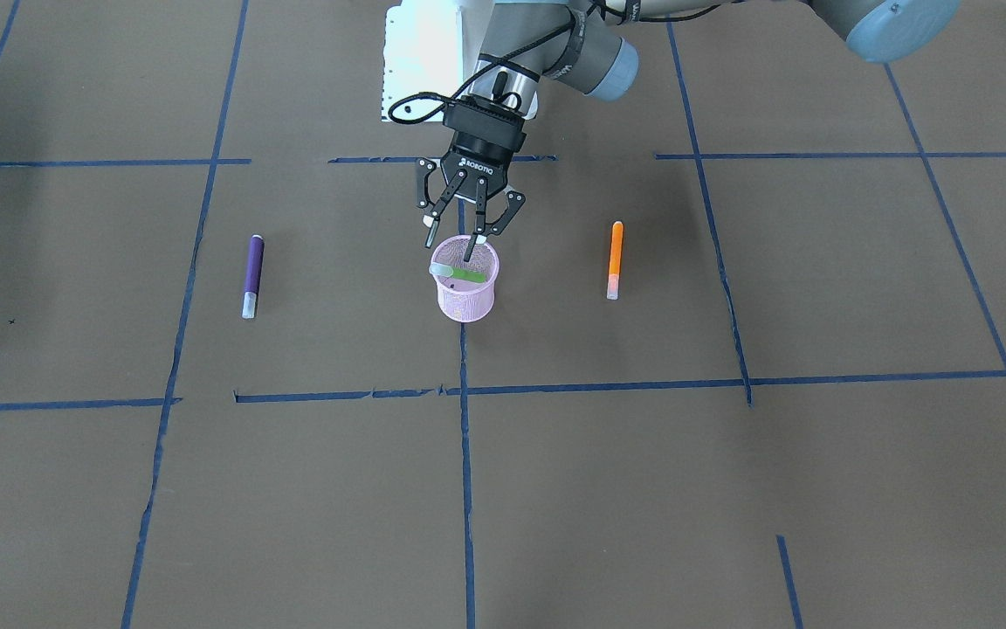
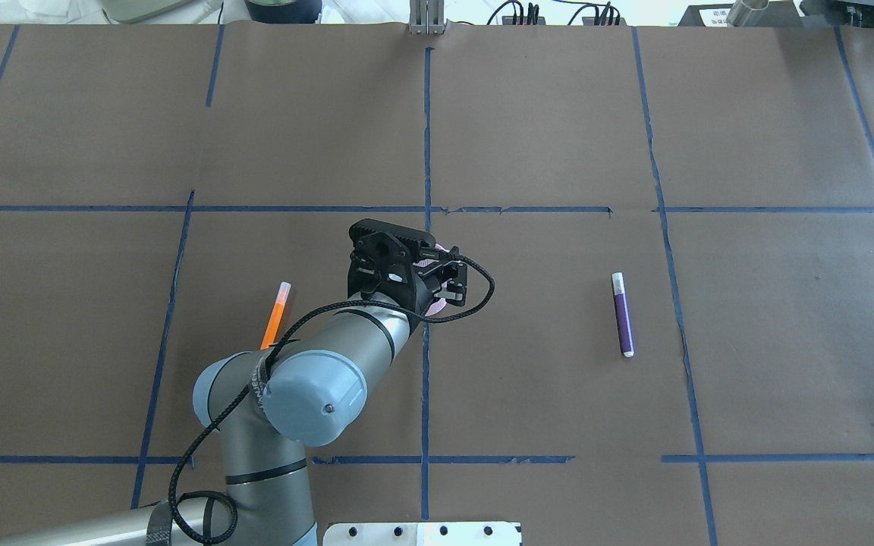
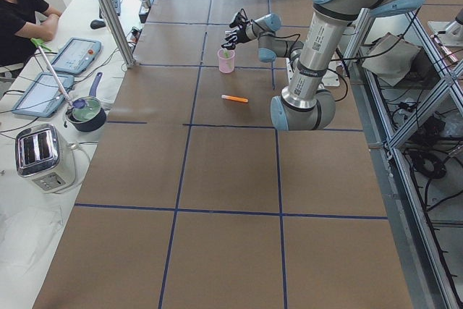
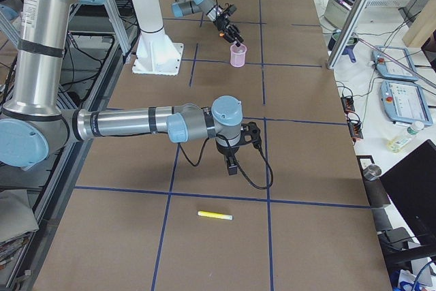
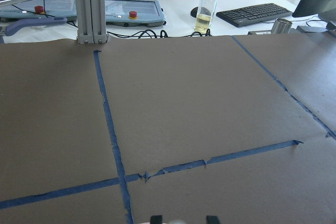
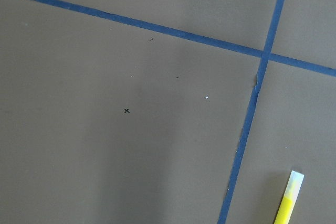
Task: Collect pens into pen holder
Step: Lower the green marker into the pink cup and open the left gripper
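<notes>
Overhead: pen holder (image 2: 438,305) all but hidden beneath left gripper (image 2: 438,279), pink slivers at 3 o'clock | orange pen (image 2: 276,309) near end lost behind left arm (image 2: 308,394) | right wrist view: yellow pen (image 6: 290,199) cut off at 5 o'clock edge | side view: right gripper (image 4: 232,166) too small to read | left wrist view: fingertips (image 5: 156,219) clipped at 6 o'clock
</notes>
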{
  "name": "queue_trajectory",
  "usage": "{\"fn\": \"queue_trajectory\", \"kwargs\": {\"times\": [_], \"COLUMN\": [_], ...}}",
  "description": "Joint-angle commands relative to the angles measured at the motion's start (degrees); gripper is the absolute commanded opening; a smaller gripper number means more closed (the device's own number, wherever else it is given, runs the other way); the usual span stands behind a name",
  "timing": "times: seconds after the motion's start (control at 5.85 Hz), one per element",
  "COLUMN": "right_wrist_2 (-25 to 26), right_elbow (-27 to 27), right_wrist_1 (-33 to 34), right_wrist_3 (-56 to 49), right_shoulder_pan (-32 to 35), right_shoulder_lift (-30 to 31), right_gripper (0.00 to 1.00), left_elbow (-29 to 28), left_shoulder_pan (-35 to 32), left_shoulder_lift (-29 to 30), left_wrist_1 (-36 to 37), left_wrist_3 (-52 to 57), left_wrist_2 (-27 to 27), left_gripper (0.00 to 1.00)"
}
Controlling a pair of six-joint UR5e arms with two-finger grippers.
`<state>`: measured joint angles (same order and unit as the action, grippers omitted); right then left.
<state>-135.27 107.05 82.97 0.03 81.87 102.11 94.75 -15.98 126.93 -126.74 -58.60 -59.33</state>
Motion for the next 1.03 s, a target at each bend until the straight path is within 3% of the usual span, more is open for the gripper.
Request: {"fn": "queue_trajectory", "kwargs": {"times": [0.0,0.34,0.51,0.68,0.85], "right_wrist_2": [0.0,0.0,0.2,1.1,1.1], "right_elbow": [-5.1,-18.4,-23.9,-26.7,-31.0], "right_wrist_1": [0.0,-5.9,-6.5,-6.9,-7.4], "right_wrist_3": [0.3,0.3,0.8,1.9,2.2], "right_shoulder_pan": [0.0,0.0,0.0,0.0,0.0], "right_shoulder_lift": [-0.6,-4.9,-8.6,-8.4,-8.0], "right_gripper": [1.00,1.00,1.00,1.00,1.00], "left_elbow": [3.0,12.3,14.6,16.3,17.3], "left_shoulder_pan": [-4.4,-9.1,-13.6,-20.5,-25.2], "left_shoulder_lift": [-0.3,-5.3,-7.6,-8.7,-9.2], "left_wrist_1": [7.2,18.1,21.6,28.9,34.5], "left_wrist_3": [0.0,4.5,4.6,6.3,12.4], "left_wrist_2": [-9.8,-18.6,-28.4,-43.2,-51.7], "left_gripper": [1.00,0.99,1.00,1.00,1.00]}}
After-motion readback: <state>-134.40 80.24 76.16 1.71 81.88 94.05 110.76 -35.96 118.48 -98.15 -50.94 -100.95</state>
